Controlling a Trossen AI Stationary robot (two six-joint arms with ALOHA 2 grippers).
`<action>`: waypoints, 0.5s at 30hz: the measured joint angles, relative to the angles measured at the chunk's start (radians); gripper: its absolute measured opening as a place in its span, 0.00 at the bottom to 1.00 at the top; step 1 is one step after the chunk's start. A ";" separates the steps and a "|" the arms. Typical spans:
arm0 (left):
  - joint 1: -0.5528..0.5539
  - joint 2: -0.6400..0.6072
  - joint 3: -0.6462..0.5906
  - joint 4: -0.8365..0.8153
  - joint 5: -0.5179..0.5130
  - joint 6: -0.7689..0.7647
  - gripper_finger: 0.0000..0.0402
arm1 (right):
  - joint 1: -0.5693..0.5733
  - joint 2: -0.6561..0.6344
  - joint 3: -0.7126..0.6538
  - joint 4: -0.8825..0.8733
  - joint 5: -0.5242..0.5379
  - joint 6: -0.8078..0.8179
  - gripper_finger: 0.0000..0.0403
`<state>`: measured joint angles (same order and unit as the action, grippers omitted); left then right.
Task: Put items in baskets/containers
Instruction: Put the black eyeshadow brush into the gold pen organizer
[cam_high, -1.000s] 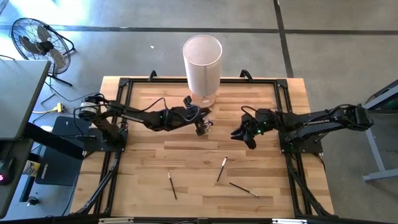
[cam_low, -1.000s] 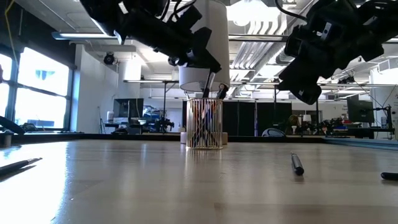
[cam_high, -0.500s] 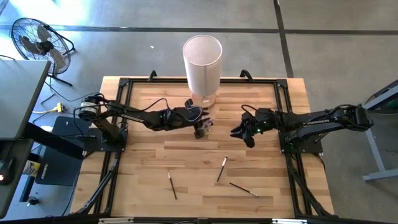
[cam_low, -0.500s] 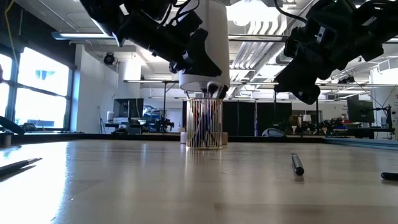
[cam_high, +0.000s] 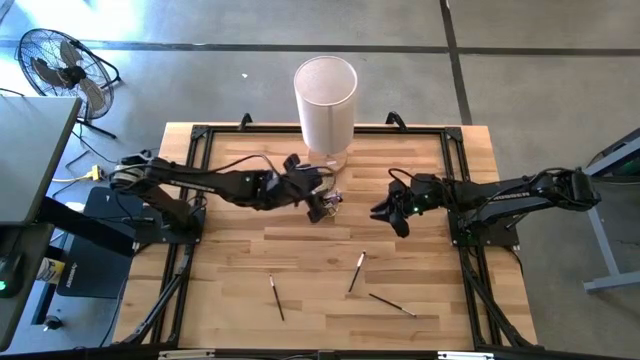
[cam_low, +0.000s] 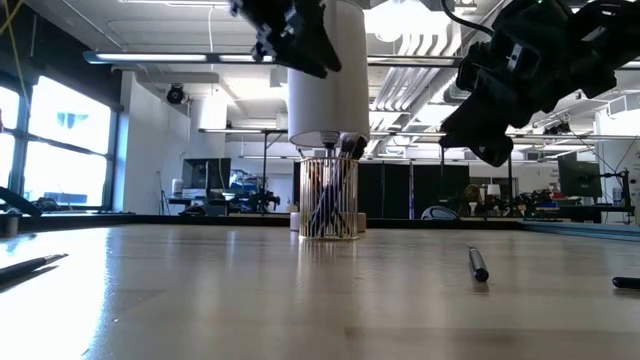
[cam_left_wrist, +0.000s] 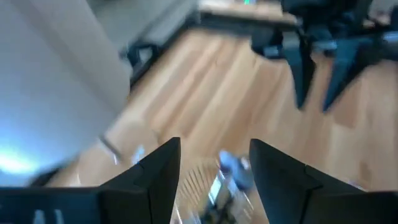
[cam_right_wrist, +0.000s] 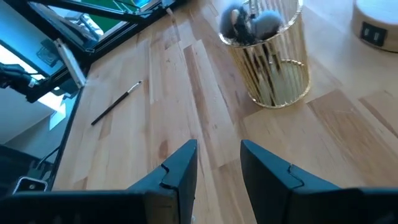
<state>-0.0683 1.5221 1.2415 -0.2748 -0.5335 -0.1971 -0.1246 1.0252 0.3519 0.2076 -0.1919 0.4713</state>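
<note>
The left gripper (cam_low: 300, 40) had risen clear of the glass cup (cam_low: 329, 197) since a second before, when it hung just over the rim; its fingers (cam_left_wrist: 152, 177) were spread and empty. Brushes (cam_right_wrist: 249, 22) stood in the cup by the white cylinder (cam_high: 325, 105). Three brushes (cam_high: 356, 271) lay where they had been. The right gripper (cam_high: 383, 215) waited nearby, fingers apart.

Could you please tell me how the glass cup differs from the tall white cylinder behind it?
The glass cup is short, clear and yellowish; the white cylinder is far taller, wider and opaque. The cup holds brushes, bristles up; nothing shows in the cylinder's open top. Both stand upright, the cylinder nearer the table's far edge.
</note>
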 joint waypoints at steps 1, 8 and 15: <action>-0.009 0.000 0.048 -0.089 -0.001 -0.051 0.47 | 0.000 0.000 0.000 0.000 0.002 0.001 0.29; -0.027 0.022 0.202 -0.410 0.160 -0.453 0.37 | 0.000 0.000 0.000 0.001 0.022 0.000 0.29; -0.103 0.043 0.128 -0.429 0.310 -0.365 0.03 | 0.001 0.000 0.000 0.029 0.041 0.026 0.29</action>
<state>-0.1712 1.5647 1.3694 -0.7036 -0.2232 -0.5625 -0.1238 1.0252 0.3523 0.2364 -0.1507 0.4977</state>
